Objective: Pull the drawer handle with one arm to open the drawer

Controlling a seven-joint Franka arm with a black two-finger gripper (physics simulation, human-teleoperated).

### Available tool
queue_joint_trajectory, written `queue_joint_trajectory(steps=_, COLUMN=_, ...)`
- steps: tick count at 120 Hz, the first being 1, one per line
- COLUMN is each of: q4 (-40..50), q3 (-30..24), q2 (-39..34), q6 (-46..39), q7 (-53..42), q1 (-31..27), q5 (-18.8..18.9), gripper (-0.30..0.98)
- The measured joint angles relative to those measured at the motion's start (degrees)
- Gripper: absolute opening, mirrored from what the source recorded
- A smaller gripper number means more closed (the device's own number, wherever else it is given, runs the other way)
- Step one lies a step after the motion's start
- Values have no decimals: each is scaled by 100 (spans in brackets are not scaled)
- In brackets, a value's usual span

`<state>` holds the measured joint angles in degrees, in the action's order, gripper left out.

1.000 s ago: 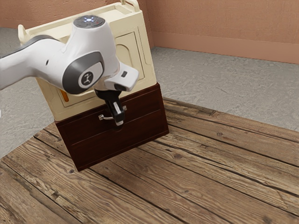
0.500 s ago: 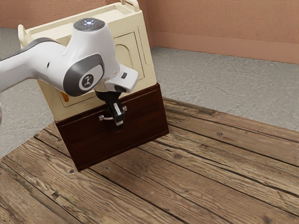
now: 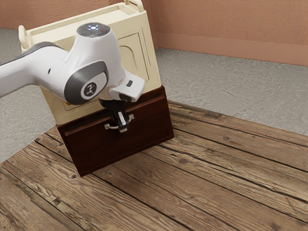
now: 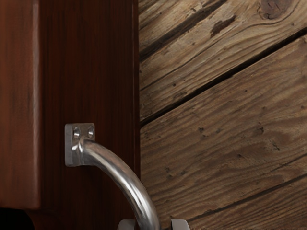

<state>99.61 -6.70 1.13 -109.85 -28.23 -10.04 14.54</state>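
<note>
The black gripper (image 3: 124, 126) seems closed around the middle of the curved metal handle (image 3: 111, 127), though its contact is partly hidden. The handle is on the dark brown drawer (image 3: 118, 147), which stands slightly out from its cabinet (image 3: 139, 41), beneath cream panels, at the wooden table's (image 3: 216, 168) far corner.

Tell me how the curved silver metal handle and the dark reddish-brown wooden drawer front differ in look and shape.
The curved silver metal handle is shiny, while the dark reddish-brown wooden drawer front is much duller. The handle is a slim, rounded bar bowing outward; the drawer front is a broad, mostly flat panel. The black gripper is at the handle, in front of the panel. Both belong to the lower unit.
</note>
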Motion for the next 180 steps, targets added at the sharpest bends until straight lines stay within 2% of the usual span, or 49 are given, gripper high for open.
queue_joint_trajectory(steps=52, q4=670, q3=0, q2=-540, q6=-54, q7=33, q1=311, q5=-43, gripper=-1)
queue_joint_trajectory(steps=116, q4=748, q3=-223, q2=-519, q6=-215, q7=93, q1=-42, q5=-339, gripper=1)
queue_joint_trajectory(steps=180, q4=1070, q3=-350, q2=-807, q6=-288, q7=189, q1=41, q5=-431, gripper=2)
